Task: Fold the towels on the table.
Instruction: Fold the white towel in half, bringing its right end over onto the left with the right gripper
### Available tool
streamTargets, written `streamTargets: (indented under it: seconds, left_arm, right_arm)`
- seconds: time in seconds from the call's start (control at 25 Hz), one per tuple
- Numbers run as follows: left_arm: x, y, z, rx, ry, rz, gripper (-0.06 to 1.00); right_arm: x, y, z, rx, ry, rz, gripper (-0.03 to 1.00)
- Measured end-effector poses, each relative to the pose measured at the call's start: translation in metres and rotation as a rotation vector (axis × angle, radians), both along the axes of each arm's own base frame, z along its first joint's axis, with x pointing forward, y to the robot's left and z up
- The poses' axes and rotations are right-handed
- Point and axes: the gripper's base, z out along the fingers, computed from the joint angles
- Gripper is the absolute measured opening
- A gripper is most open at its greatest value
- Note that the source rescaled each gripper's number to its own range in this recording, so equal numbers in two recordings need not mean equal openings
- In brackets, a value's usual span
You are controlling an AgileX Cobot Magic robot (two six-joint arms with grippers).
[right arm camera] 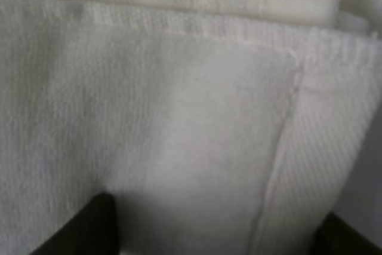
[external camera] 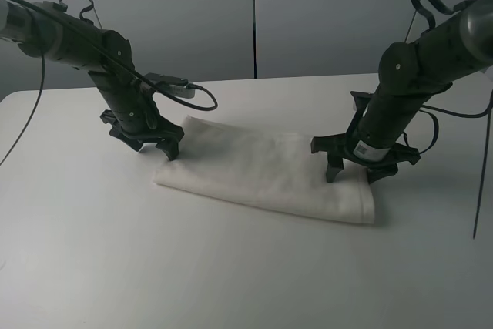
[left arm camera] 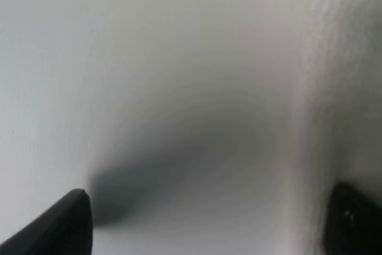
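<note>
Left pincer (external camera: 157, 149) and right pincer (external camera: 354, 173) gape at the folded white towel's (external camera: 262, 171) ends.

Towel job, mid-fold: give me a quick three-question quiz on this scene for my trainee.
1. True or false: the towel hangs lifted off the table.
2. Where is the left tool? A) at the towel's left end B) over the towel's middle C) at the table's near edge
3. Fill in: the right tool stands over the towel's right end with its jaws ___.
Key: 1 false, it lies folded on the table; 2 A; 3 open.
</note>
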Motion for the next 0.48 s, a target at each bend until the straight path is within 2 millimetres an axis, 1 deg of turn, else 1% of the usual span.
streamTargets:
  seconds: [0.08,0.16,0.2,0.48]
  left_arm:
    - [0.0,0.0,0.0,0.0,0.0,0.0,0.99]
    - [0.0,0.0,0.0,0.0,0.0,0.0,0.99]
    - [0.0,0.0,0.0,0.0,0.0,0.0,0.99]
    - [0.0,0.0,0.0,0.0,0.0,0.0,0.99]
  right_arm:
    - [0.0009,0.0004,0.0001,0.005,-0.009,-0.004,0.38]
    - [0.0013,0.0015,-0.0004,0.017,-0.011,-0.017,0.1]
    - [0.0013,0.0023,-0.0004,0.02,-0.014,-0.011,0.02]
    - [0.0015,0.0025,-0.0003,0.02,-0.019,0.012,0.02]
